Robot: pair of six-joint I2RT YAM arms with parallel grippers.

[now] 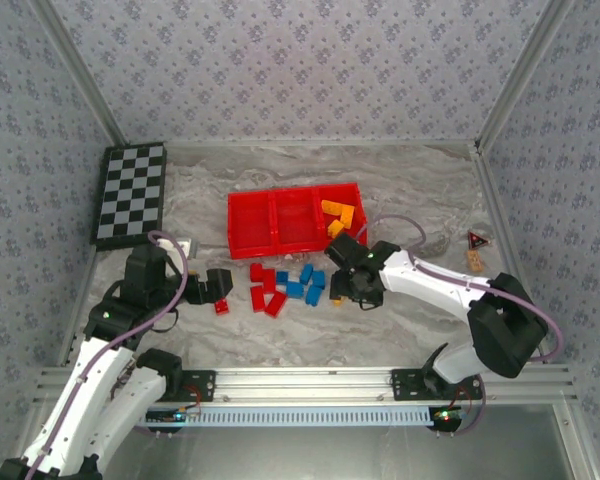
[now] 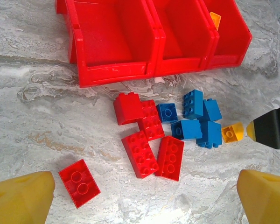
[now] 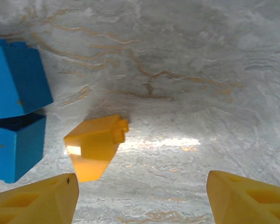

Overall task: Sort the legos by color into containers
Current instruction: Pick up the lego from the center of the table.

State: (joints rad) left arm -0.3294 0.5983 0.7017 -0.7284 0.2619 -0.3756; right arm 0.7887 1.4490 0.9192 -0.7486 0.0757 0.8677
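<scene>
Right wrist view: the right gripper [image 3: 142, 198], open and empty, hangs over a yellow brick [image 3: 95, 147] lying on the table [image 3: 200, 93] beside blue bricks [image 3: 16, 84]. Pickup pending: centre over it, lower, close.

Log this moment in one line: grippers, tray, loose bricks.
left gripper open near lone red brick | right gripper open by yellow brick | tray: right compartment holds yellow bricks | red bricks, blue bricks loose
</scene>
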